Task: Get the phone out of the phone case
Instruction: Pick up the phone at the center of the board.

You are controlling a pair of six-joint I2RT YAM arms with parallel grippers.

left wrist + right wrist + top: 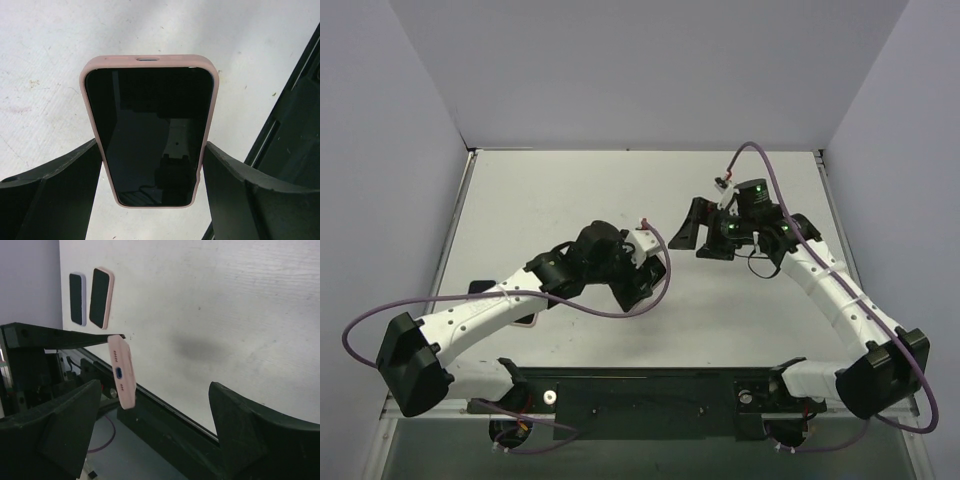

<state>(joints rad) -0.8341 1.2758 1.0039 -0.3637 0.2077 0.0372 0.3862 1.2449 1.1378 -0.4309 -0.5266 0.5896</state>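
The phone (pixel 150 130) has a dark screen and sits in a pink phone case (pixel 150 61). In the left wrist view my left gripper (pixel 152 150) is shut on the case's two long sides, screen toward the camera. The right wrist view shows the case (pixel 122 371) hanging in the air above the table, its bottom end with the charging port facing my right gripper (pixel 155 390). That gripper is open and a short way off, with nothing between its fingers. From above, my left gripper (pixel 645 272) and right gripper (pixel 696 237) face each other mid-table; the phone is hidden there.
Two other phones lie flat at the table's left side, one in a pale case (pixel 76 298) and one in a pink case (pixel 101 297). A black rail (pixel 165 425) runs along the table's near edge. Grey walls enclose the white table (pixel 570 190).
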